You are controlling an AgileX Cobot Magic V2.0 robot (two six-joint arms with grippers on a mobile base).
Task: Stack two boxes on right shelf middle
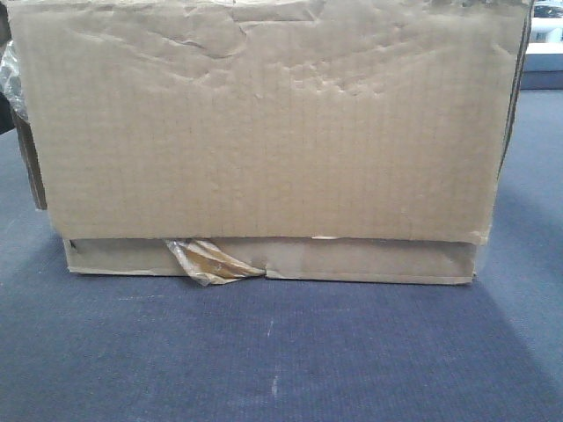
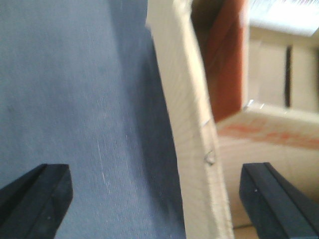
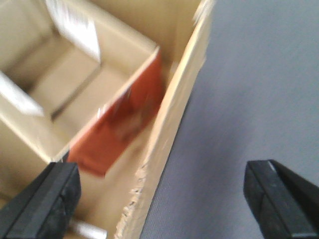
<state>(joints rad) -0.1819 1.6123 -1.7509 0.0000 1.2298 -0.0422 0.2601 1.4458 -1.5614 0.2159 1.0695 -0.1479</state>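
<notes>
In the front view a tall, wide brown cardboard box (image 1: 264, 123) has its front flap hanging down outside, over its own lower wall with a torn yellowish tape strip (image 1: 207, 260). No gripper shows there. My left gripper (image 2: 157, 191) is open, its black fingers (image 2: 40, 199) astride the tall box's left wall (image 2: 192, 139), one outside and one inside. My right gripper (image 3: 162, 191) is open too. It straddles the box's frayed right wall (image 3: 174, 124) without touching it. The shelf is out of view.
The tall box stands on a blue-grey fabric-like surface (image 1: 281, 352). Inside the tall box lies an open smaller carton with a red-and-white printed outside (image 3: 124, 124), seen also from the left wrist (image 2: 227, 64). Crinkled plastic (image 1: 9, 79) shows at the far left.
</notes>
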